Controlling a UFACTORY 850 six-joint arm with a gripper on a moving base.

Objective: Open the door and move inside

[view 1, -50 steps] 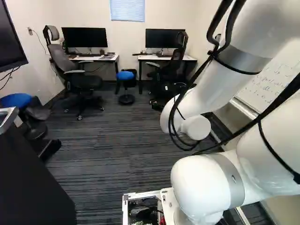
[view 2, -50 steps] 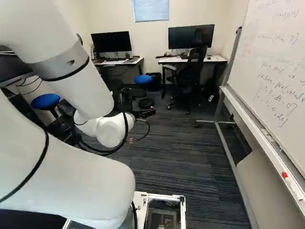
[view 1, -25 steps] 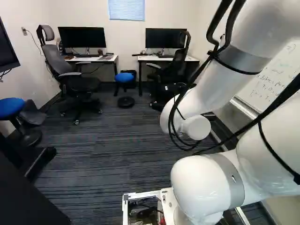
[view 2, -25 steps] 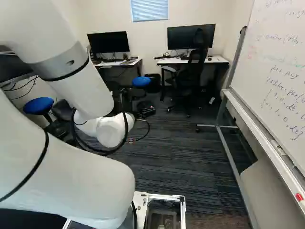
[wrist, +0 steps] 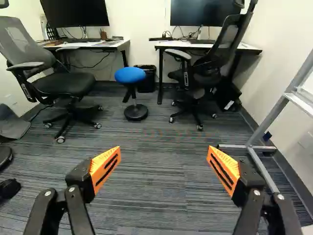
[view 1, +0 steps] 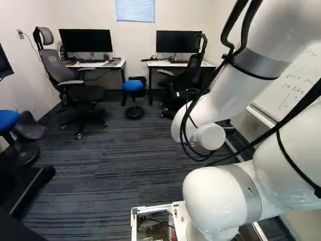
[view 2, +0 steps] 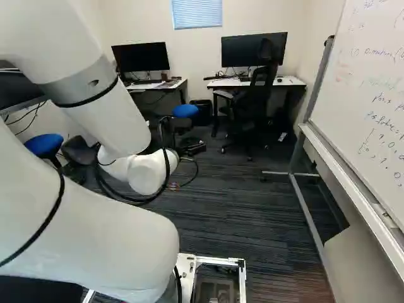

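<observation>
No door shows in any view. My gripper (view 2: 189, 146) appears as a dark shape just beyond the white wrist in the right base view, partly hidden by the arm. Seen from the wrist, the gripper (wrist: 164, 161) stands wide open, its orange pads far apart, with only striped carpet (wrist: 156, 183) beyond them.
Ahead stand a blue stool (wrist: 130, 76), office chairs (wrist: 66, 85) (view 1: 188, 75) and two desks (view 1: 93, 64) (view 2: 237, 82) with monitors. A whiteboard (view 2: 363, 101) on a metal frame is at the right; another blue stool (view 1: 7, 120) and a dark stand (view 1: 32, 188) are at the left.
The base has moved forward: the left stool and dark stand slide outward and down, and the whiteboard shifts outward on the right. The arm holds its pose against its lowest joint.
</observation>
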